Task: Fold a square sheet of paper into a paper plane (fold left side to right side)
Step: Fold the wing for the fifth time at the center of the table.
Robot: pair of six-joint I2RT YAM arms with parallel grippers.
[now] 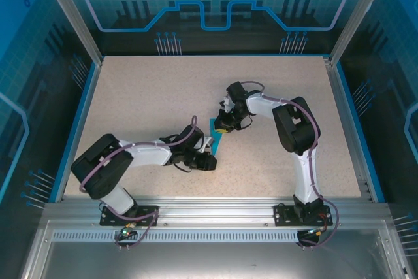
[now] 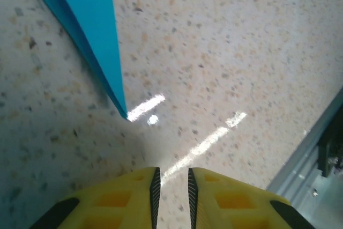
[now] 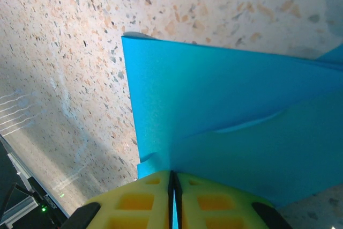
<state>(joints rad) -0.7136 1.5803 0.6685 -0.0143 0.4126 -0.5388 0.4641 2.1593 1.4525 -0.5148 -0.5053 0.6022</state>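
The teal-blue sheet of paper point(image 1: 213, 136) lies folded in layers on the speckled table point(image 1: 150, 96), between the two grippers. In the right wrist view the paper point(image 3: 214, 105) shows overlapping flaps and a crease, and my right gripper point(image 3: 172, 174) is shut on its near edge. From above, that right gripper point(image 1: 223, 126) sits at the paper's far end. In the left wrist view the paper point(image 2: 88, 20) tapers to a sharp tip at upper left. My left gripper point(image 2: 171, 171) is apart from that tip, its jaws narrowly open over bare table. From above, my left gripper point(image 1: 208, 160) is at the paper's near end.
A darker blue border strip point(image 1: 77, 122) runs along the table's left, back and right edges. An aluminium rail point(image 1: 215, 208) crosses the front, and it also appears as the rail point(image 2: 316, 148) at the right of the left wrist view. Enclosure posts and walls surround the table.
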